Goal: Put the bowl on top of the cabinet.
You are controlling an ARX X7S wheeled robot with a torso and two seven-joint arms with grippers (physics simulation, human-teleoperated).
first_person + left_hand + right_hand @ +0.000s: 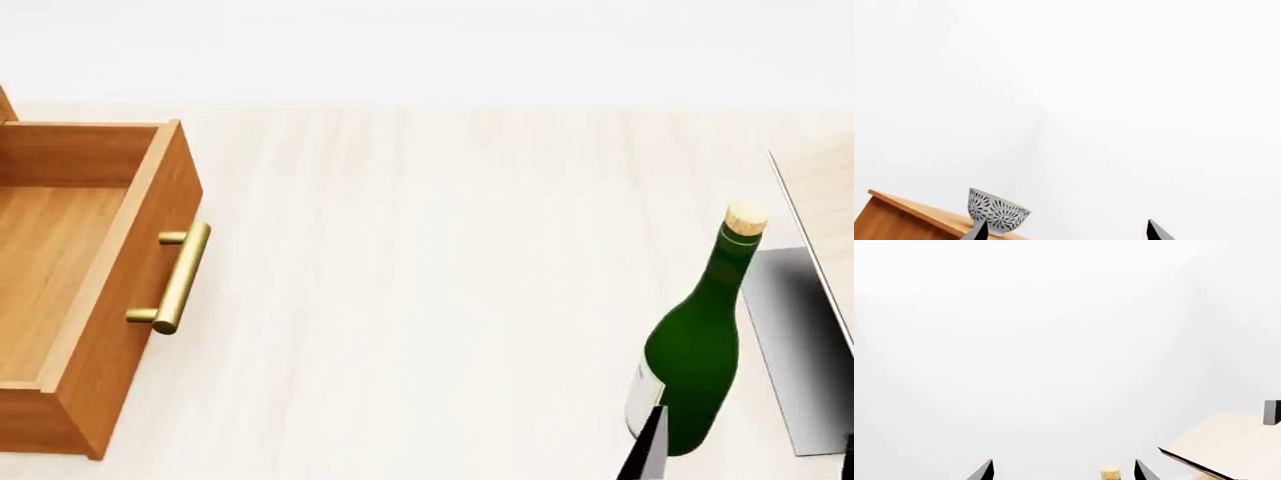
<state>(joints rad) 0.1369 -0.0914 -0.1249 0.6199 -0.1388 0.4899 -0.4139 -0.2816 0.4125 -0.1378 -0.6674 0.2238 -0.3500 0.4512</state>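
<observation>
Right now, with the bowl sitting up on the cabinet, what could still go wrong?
1. The bowl stands close to the cabinet top's edge, with the left gripper well away from it, jaws open. A swing back towards it could knock it off.
2. The drawer hangs open; a lowering arm might catch it.
3. The right gripper is open near the bottle, which could tip if bumped.

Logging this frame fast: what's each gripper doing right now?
Left gripper: open, holding nothing; bowl sits on the cabinet.
Right gripper: open, empty.
</observation>
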